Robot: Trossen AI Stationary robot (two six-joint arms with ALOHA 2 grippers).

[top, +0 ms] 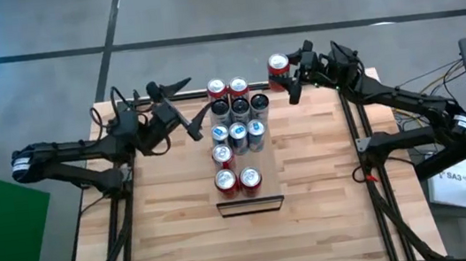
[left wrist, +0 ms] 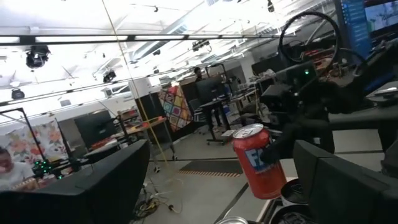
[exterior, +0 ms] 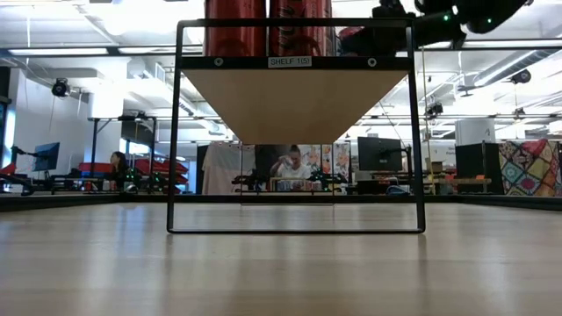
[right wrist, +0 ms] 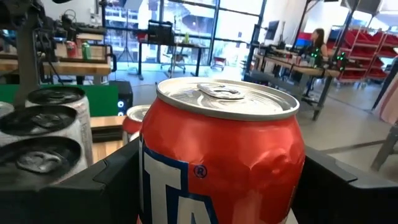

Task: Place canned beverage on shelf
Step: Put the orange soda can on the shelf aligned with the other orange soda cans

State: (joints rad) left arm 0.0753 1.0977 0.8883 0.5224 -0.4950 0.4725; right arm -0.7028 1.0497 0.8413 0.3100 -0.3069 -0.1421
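- Two dark arms over the planked tabletop (top: pixel 183 235), left one at the left side, right one at the far right corner
- right gripper (top: pixel 284 72) clamped on a red can (top: pixel 277 68), fingers each side of it; can upright, held just beyond the far right end of the shelf (top: pixel 271 169), apart from the cans standing there
- right wrist view: the red can (right wrist: pixel 221 155) fills the picture between the two dark fingers (right wrist: pixel 109 186), silver top up, a dent in its side
- left wrist view: the same red can (left wrist: pixel 258 163) seen tilted, the other arm's dark gripper behind it
- left gripper (top: pixel 178 107) jaws spread wide, holding nothing, just left of the shelf's far end
- shelf runs near to far down the table's middle, dark edge at its near end
- eleven cans on the shelf: far row of red ones (top: pixel 217 88), a dark row (top: pixel 240 106), a blue row (top: pixel 238 132), one red (top: pixel 222 155), two red nearest (top: pixel 238 180)
- low view: shelf's black frame (exterior: pixel 179 132), label reads SHELF 1(5), two red cans (exterior: pixel 268 28) on top
- people (exterior: pixel 291 167) in the room behind, too small to tell more
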